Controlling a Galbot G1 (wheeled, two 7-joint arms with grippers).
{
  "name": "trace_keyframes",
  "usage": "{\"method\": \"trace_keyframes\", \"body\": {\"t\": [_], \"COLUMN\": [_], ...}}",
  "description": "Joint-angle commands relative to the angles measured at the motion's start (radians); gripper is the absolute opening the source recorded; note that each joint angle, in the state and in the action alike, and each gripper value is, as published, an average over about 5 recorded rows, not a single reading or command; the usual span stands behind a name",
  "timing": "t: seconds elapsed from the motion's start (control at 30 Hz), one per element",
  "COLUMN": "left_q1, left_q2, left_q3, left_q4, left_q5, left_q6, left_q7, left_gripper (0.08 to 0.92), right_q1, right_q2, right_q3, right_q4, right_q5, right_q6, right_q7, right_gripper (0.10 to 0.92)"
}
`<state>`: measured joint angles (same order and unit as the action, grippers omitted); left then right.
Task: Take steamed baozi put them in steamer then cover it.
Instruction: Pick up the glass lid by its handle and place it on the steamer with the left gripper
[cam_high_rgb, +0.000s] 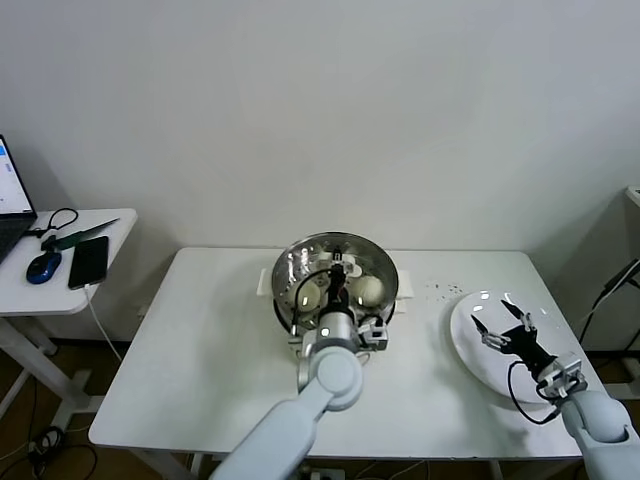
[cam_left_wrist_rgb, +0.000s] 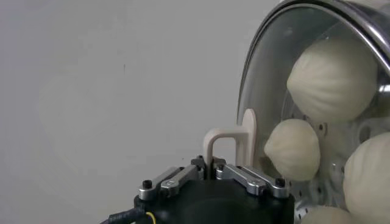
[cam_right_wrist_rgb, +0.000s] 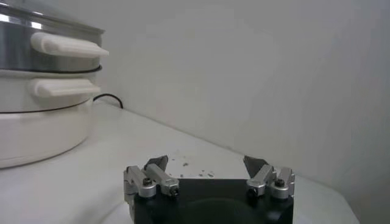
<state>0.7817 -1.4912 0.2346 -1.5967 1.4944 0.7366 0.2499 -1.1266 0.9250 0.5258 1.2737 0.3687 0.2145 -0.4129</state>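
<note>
**Lid going onto the loaded steamer**

My left gripper (cam_high_rgb: 340, 275) sat at the centre of the head view, directly over the steamer (cam_high_rgb: 290, 262), clenched on the white bar handle (cam_left_wrist_rgb: 234, 139) of the glass cover (cam_left_wrist_rgb: 268, 67). I gripped the handle because it is the only raised part of the lid and keeps the fingers off the glass. In the left wrist view the cover filled the right side of the frame, and through it I counted several steamed baozi (cam_left_wrist_rgb: 332, 76) resting on the perforated tray, so loading looked finished. I could not tell whether the metal rim was fully seated on the pot.

My right gripper (cam_high_rgb: 508, 330) waited at the lower right of the head view, jaws spread and holding nothing, just above the bare white plate (cam_high_rgb: 470, 345). I judged it was parked there to stay clear of the lid.
</note>
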Motion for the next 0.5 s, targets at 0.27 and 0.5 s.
{"method": "trace_keyframes", "body": {"t": [0.27,0.5], "left_q1": [0.005,-0.003], "left_q2": [0.005,0.033], "left_q3": [0.0,0.001], "left_q4": [0.014,-0.036], "left_q5": [-0.005,0.029], "left_q6": [0.036,0.008], "left_q7": [-0.013,0.03], "left_gripper": [0.146,0.19], "right_q1": [-0.003,-0.003], "right_q2": [0.0,-0.002], "right_q3": [0.011,0.016], "right_q4": [-0.001,-0.001], "right_q5": [-0.004,-0.004], "right_q6": [0.003,-0.002], "right_q7": [-0.009,-0.01], "right_gripper": [0.823,0.823]}}
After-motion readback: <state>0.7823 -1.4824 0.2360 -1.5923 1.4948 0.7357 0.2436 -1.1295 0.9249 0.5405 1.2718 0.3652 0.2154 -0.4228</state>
